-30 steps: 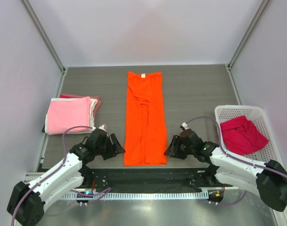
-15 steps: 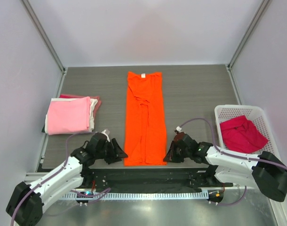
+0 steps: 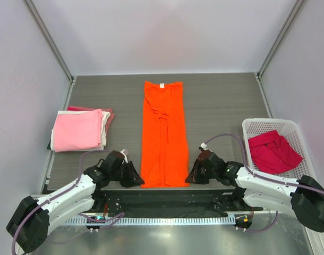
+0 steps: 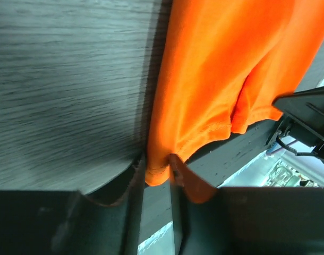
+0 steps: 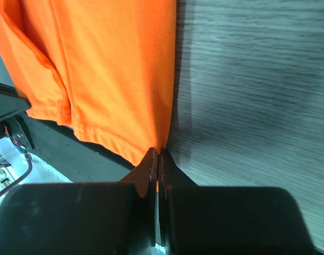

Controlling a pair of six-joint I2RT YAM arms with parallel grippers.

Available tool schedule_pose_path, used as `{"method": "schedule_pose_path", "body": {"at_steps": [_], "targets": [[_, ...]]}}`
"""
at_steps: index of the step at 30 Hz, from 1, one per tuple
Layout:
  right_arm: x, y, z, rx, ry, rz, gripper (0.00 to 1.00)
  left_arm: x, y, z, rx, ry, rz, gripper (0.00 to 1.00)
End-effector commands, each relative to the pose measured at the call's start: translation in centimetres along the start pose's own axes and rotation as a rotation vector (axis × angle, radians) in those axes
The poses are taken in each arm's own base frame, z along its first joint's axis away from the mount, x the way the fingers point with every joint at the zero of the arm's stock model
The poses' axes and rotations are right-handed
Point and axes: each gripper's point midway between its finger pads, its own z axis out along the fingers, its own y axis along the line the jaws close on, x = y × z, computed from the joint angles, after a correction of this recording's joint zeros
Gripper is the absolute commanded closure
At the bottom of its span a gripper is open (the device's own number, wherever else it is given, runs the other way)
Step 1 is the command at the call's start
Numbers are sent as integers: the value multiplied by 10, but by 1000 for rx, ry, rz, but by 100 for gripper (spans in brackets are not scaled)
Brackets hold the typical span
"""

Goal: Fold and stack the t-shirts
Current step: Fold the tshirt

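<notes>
The bright orange t-shirt [image 3: 163, 133] lies flat in a long narrow strip down the middle of the table, collar at the far end. My left gripper [image 3: 136, 179] is closing on its near left hem corner [image 4: 158, 169], with the cloth bunched between the fingers. On the near right corner [image 5: 151, 143] my right gripper [image 3: 191, 177] is pinched tight, a sliver of orange showing between the jaws. A folded stack sits at the left, light pink t-shirt [image 3: 77, 129] on top, with white [image 3: 104, 127] and dark pink-red [image 3: 110, 112] edges under it. A magenta t-shirt [image 3: 272, 151] lies crumpled in the basket.
The white lattice basket [image 3: 268, 122] stands at the right edge of the table. The dark table front edge and the metal rail [image 3: 167, 219] run just on the near side of both grippers. Grey walls close the table on three sides.
Both grippers slid toward the table's front edge to the orange t-shirt's near corners and closed on them, the right one fully, the left only partway so far. The shirt itself has not shifted.
</notes>
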Motion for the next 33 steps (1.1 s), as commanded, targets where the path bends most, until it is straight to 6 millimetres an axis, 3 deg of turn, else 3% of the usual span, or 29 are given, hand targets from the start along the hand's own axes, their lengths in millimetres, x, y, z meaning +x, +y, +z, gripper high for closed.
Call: {"method": "schedule_pose_path", "body": {"at_steps": [1, 2, 3, 13, 17, 18, 21, 22, 23, 26, 27, 28, 29, 31, 32, 33], "targets": [[-1, 2, -6, -6, -13, 0, 99, 12, 18, 3, -58, 44, 1, 80], [-1, 5, -8, -16, -15, -4, 99, 11, 15, 3, -47, 46, 4, 94], [0, 7, -11, -18, -8, -8, 99, 11, 6, 0, -21, 50, 5, 100], [-23, 44, -50, -125, -123, -23, 99, -5, -66, -30, 190, 10, 23, 100], [-45, 53, -58, -85, -194, -58, 99, -24, -90, -36, 204, -20, 51, 100], [-59, 61, -63, -80, -242, -76, 99, -29, -90, -32, 184, -17, 47, 100], [-85, 68, -64, -38, -293, -88, 99, -53, -103, -36, 186, -60, 55, 100], [-97, 62, -60, 1, -303, -70, 99, -65, -100, -35, 168, -75, 29, 100], [-110, 69, -63, -8, -326, -64, 99, -78, -110, -40, 177, -99, 33, 100], [-146, 71, -63, -22, -337, -35, 99, -113, -104, -40, 103, -155, 12, 100], [-152, 74, -63, -38, -331, -34, 99, -127, -115, -45, 113, -186, 25, 100], [-162, 74, -63, -35, -339, -47, 99, -141, -110, -41, 95, -195, -5, 100], [-181, 74, -59, -18, -347, -35, 99, -152, -116, -41, 112, -216, -5, 100], [-198, 75, -55, -11, -332, -47, 99, -178, -125, -44, 121, -261, -14, 100], [-219, 80, -60, -20, -362, -60, 99, -189, -122, -36, 98, -261, -32, 100], [-226, 73, -47, 2, -332, -51, 99, -197, -124, -35, 98, -273, -35, 100]]}}
